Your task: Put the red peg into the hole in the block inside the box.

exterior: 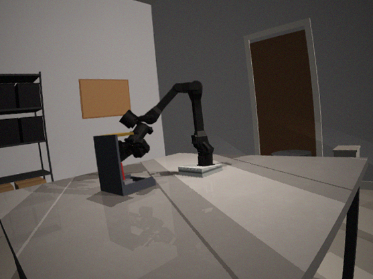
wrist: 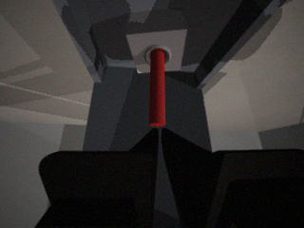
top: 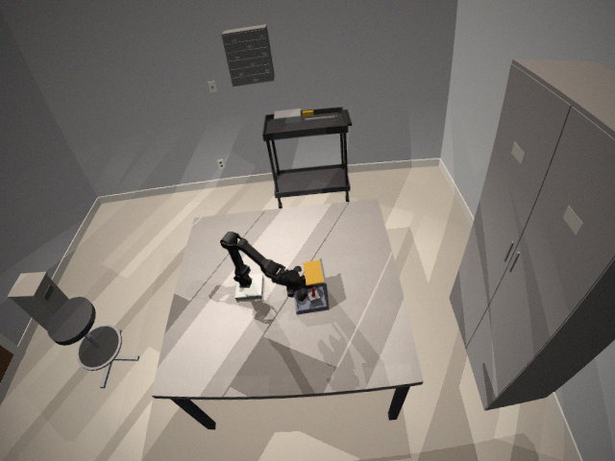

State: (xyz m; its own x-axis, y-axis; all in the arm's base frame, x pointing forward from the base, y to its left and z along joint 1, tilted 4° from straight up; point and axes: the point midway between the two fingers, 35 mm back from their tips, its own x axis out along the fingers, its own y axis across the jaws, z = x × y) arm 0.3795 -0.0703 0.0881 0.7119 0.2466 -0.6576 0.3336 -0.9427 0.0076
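Note:
The red peg stands inside the dark box. In the wrist view its far end is at the round hole of the light block, and a long part of it stands out. How deep it sits is hard to tell. The yellow roof is above the box's rear part. My gripper is shut, its tips almost together with no peg between them. The peg's near end shows just beyond the tips. In the exterior view the box's wall hides the fingertips.
The box's side walls stand on both sides of the block. The arm's wrist is close to the roof's edge in the exterior view. The arm's white base plate is on the table beside the box.

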